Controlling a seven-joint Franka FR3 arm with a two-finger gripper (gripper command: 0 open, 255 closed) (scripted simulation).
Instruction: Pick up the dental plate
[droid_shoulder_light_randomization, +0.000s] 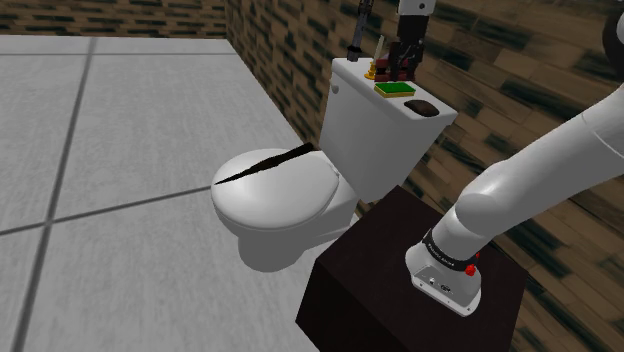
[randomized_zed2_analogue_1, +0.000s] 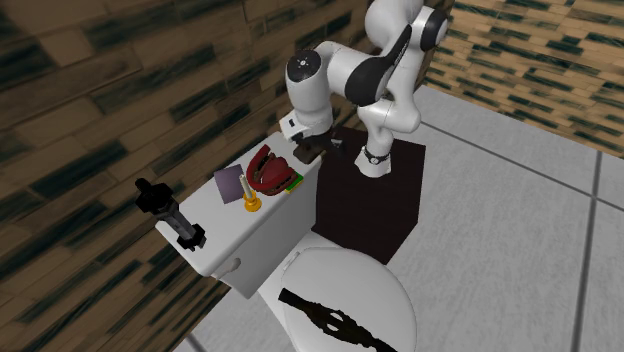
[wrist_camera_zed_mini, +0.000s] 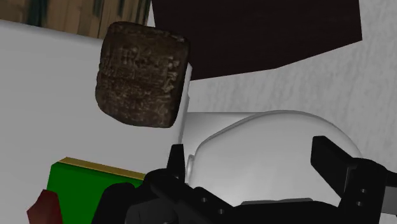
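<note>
The dental plate (randomized_zed2_analogue_1: 268, 168) is a dark red, curved piece standing on the white toilet tank lid (randomized_zed2_analogue_1: 215, 235), next to a green sponge (randomized_zed2_analogue_1: 293, 182). In the shoulder view the dental plate (droid_shoulder_light_randomization: 392, 69) shows partly behind my black gripper (droid_shoulder_light_randomization: 408, 52). My gripper (randomized_zed2_analogue_1: 317, 149) hovers just above the lid's end nearest the stand, beside the plate and apart from it. In the wrist view my gripper (wrist_camera_zed_mini: 254, 162) is open with nothing between its fingers. A red corner of the plate (wrist_camera_zed_mini: 43, 207) peeks past the sponge (wrist_camera_zed_mini: 89, 181).
A dark brown block (wrist_camera_zed_mini: 143, 75) lies on the lid's end near the gripper. A purple card (randomized_zed2_analogue_1: 230, 183), a small gold piece (randomized_zed2_analogue_1: 249, 201) and a black upright tool (randomized_zed2_analogue_1: 170, 215) stand further along the lid. A black object (randomized_zed2_analogue_1: 330, 320) lies on the toilet seat. A brick wall runs behind the tank.
</note>
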